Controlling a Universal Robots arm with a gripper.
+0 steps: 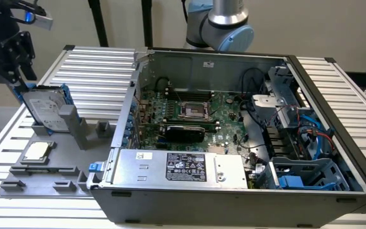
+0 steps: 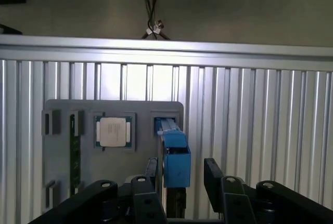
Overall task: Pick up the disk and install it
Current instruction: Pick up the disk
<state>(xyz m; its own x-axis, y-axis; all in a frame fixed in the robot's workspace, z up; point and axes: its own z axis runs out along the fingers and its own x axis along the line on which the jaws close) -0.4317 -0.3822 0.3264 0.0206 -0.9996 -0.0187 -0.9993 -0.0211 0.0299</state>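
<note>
The disk (image 1: 45, 110) stands on edge in a slot of the grey fixture plate (image 1: 49, 176) at the exterior view's left, its silver face and white label framed by the blue carrier. My gripper (image 1: 21, 83) hangs just above its upper end, open. In the wrist view the disk's blue carrier edge (image 2: 175, 156) lies between my two black fingers (image 2: 151, 168), with a gap on each side; my gripper (image 2: 181, 174) touches nothing.
A square silver CPU chip (image 1: 36, 151) (image 2: 113, 131) sits on the same plate beside the disk. The open computer case (image 1: 335, 143) takes up the exterior view's right, with the grey power-supply box (image 1: 177, 167) in front and a blue drive cage (image 1: 307, 174) at its corner.
</note>
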